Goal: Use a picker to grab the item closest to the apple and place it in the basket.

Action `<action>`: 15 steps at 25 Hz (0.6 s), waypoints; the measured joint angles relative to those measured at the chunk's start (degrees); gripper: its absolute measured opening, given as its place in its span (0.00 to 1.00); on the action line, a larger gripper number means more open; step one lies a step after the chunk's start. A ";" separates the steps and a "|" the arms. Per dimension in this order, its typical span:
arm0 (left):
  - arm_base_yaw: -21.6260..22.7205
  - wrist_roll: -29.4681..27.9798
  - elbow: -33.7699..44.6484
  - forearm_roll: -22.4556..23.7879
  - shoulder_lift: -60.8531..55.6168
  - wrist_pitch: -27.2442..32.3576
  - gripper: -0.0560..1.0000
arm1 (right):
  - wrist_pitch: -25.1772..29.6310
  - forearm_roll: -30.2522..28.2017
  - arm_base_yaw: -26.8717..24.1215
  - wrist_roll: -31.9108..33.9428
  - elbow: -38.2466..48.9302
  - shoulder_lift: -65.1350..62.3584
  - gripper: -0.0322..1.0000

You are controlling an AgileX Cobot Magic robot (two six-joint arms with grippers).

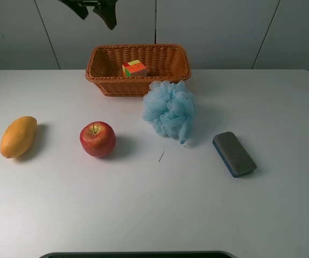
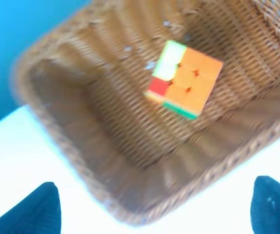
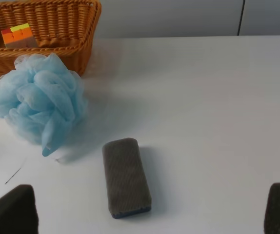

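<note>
A red apple sits left of centre on the white table. A blue bath pouf lies to its right, just in front of the wicker basket; the pouf also shows in the right wrist view. A multicoloured cube lies inside the basket and shows blurred in the left wrist view. My left gripper hangs high above the basket's left part, open and empty. My right gripper is open and empty, above the table near the grey eraser; it is out of the exterior high view.
A yellow mango lies at the far left. The grey eraser with a blue base lies at the right. A thin dark thread lies in front of the pouf. The table's front edge is near.
</note>
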 joint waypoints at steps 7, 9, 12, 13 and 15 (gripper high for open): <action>0.36 -0.97 19.91 2.55 -21.13 0.45 0.76 | 0.00 0.00 0.00 0.00 0.00 0.00 0.71; 0.72 -1.20 27.59 2.67 -27.67 0.62 0.76 | 0.00 0.00 0.00 0.00 0.00 0.00 0.71; 0.84 -1.61 38.85 3.17 -38.18 0.71 0.76 | 0.00 0.00 0.00 0.00 0.00 0.00 0.71; 0.94 -1.75 42.15 3.19 -42.09 0.71 0.76 | 0.00 0.00 0.00 0.00 0.00 0.00 0.71; 0.94 -1.75 49.93 3.29 -48.90 0.93 0.76 | 0.00 0.00 0.00 0.00 0.00 0.00 0.71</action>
